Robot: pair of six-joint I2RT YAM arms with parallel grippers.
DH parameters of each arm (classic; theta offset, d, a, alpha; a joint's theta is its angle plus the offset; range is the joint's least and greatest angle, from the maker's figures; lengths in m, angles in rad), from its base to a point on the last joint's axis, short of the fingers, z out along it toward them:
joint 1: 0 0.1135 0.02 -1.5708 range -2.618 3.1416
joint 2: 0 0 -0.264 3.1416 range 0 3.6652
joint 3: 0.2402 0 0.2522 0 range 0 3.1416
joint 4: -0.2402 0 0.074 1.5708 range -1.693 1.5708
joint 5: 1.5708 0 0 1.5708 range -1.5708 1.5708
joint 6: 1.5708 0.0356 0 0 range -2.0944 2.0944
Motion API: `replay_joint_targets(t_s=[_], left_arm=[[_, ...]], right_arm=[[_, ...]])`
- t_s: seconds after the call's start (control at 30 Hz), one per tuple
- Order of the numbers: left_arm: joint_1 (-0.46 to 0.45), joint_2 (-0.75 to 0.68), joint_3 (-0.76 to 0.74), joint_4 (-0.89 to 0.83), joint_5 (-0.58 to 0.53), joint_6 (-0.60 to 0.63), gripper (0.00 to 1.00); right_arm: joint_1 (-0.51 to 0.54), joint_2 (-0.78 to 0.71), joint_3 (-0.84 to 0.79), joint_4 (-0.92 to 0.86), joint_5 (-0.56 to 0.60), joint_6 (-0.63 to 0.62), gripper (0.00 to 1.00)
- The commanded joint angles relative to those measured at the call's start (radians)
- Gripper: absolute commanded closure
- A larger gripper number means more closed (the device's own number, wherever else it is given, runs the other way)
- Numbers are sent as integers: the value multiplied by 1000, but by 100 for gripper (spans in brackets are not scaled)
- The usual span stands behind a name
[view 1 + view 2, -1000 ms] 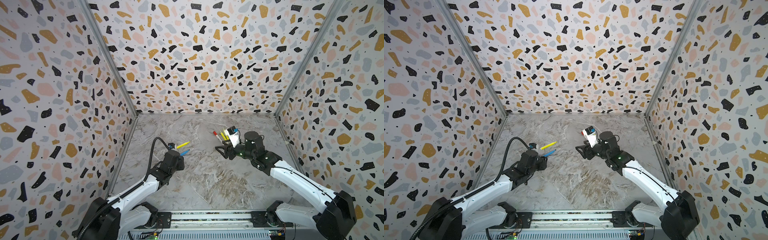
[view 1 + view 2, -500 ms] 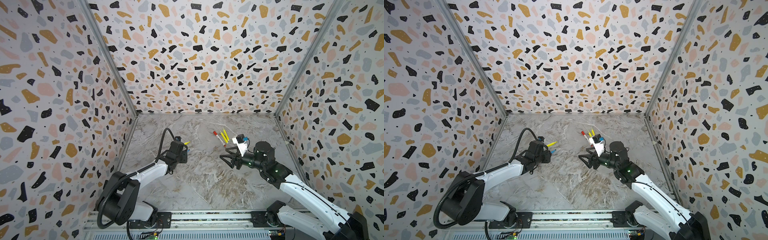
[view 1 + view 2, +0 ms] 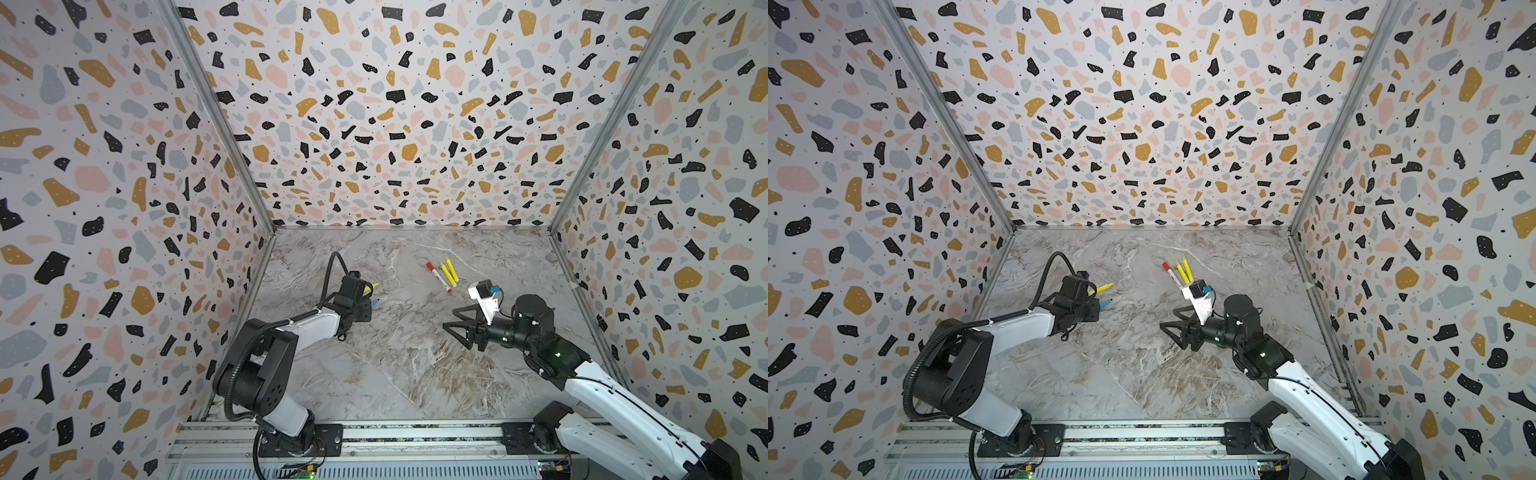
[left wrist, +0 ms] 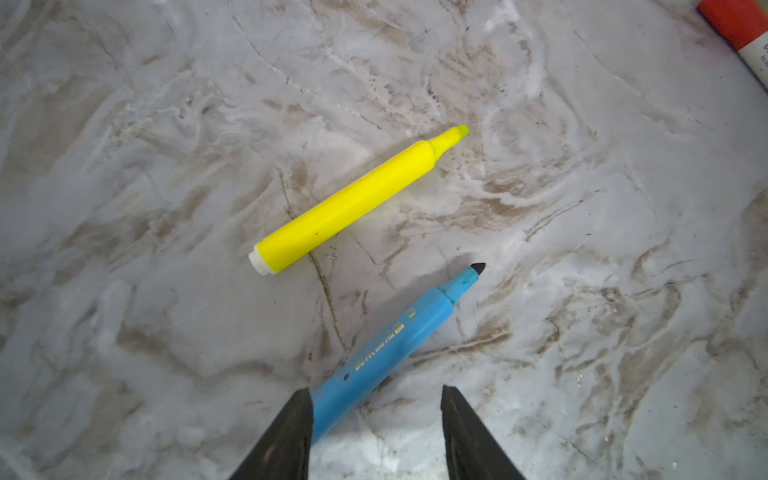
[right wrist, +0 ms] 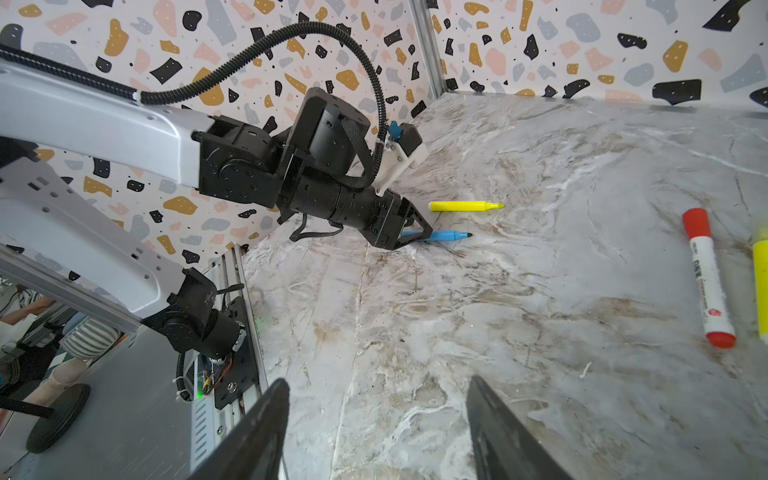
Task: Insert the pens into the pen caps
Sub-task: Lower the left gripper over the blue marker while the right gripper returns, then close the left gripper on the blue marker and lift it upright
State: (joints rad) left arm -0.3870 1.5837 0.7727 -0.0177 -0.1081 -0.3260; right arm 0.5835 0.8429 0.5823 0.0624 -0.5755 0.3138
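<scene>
A blue pen (image 4: 395,336) and a yellow pen (image 4: 357,203) lie uncapped side by side left of centre. My left gripper (image 4: 376,388) is open low over the blue pen's rear end, which lies between the jaws against one finger. In both top views only the tips of the yellow pen (image 3: 374,286) and the blue pen (image 3: 375,302) show past that gripper. Farther right lie a white-barrelled pen (image 5: 706,278) with a red pen cap (image 5: 696,222) fitted on it, and two yellow pens (image 3: 449,272). My right gripper (image 5: 377,379) hangs open and empty near centre (image 3: 449,319).
Speckled walls (image 3: 395,124) close the marble table (image 3: 395,374) on three sides. A metal rail (image 3: 374,432) carrying both arm bases runs along the front edge. The left arm's elbow (image 3: 257,374) sits high near the front left.
The right gripper drew back from the pen cluster toward the table's middle. The left arm folded down and its gripper settled over the blue pen, jaws narrowing slightly.
</scene>
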Motion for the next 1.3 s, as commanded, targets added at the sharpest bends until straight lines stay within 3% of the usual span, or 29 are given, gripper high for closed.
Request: replay_joint_targets(t_s=[0.0, 0.93, 1.27], left_arm=[[1, 19, 34, 8, 20, 19, 50], [-26, 98, 55, -20, 102, 33, 61], [-85, 108, 42, -45, 50, 7, 61]], right_arm=[[-3, -35, -11, 27, -20, 25, 32], [-4, -62, -4, 7, -20, 36, 32], [-5, -86, -22, 4, -1, 43, 32]])
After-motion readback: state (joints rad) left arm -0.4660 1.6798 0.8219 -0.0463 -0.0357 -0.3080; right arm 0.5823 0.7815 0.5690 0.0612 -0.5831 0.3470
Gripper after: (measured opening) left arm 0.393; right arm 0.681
